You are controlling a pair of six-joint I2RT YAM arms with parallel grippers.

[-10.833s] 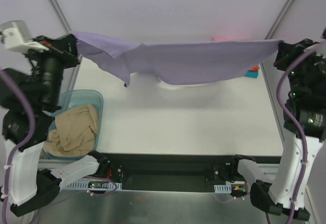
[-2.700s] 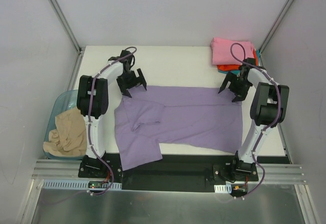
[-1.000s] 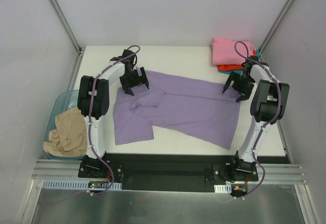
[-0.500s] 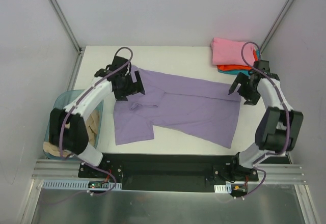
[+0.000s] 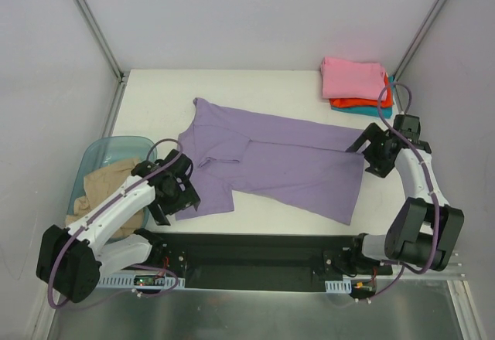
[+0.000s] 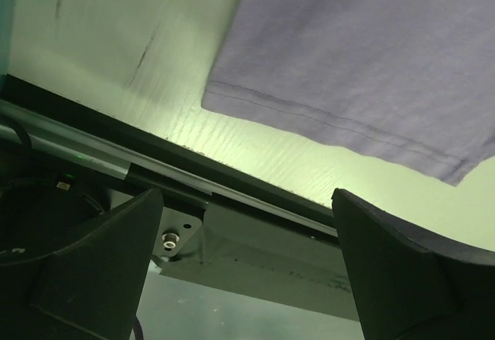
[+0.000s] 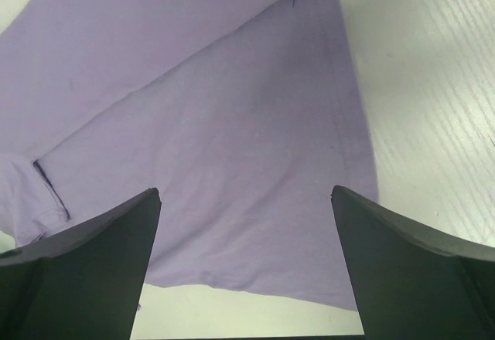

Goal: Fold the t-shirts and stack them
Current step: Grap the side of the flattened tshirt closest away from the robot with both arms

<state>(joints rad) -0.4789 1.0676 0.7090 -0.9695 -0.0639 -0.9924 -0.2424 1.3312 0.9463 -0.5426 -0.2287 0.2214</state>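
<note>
The lavender t-shirt (image 5: 271,158) lies spread flat across the middle of the white table (image 5: 255,93), one sleeve folded in on its left side. My left gripper (image 5: 179,197) hovers open over the shirt's near-left corner. In the left wrist view, the hem (image 6: 348,124) runs above the empty left gripper (image 6: 247,278). My right gripper (image 5: 365,151) stands open at the shirt's right edge. The right wrist view shows lavender cloth (image 7: 232,124) below the empty right gripper (image 7: 244,278). Pink (image 5: 354,76), orange-red (image 5: 352,102) and teal (image 5: 363,110) t-shirts are stacked folded at the far right corner.
A translucent pale-blue bin (image 5: 116,143) stands off the table's left side with a crumpled tan t-shirt (image 5: 108,193) in it. A black rail (image 5: 263,251) runs along the near edge, also seen as the black rail (image 6: 232,193) in the left wrist view. Grey walls close in the sides.
Both arms have drawn back from the shirt's far corners toward the near edge, the left one much farther. The lavender shirt stays flat on the table where it was let go.
</note>
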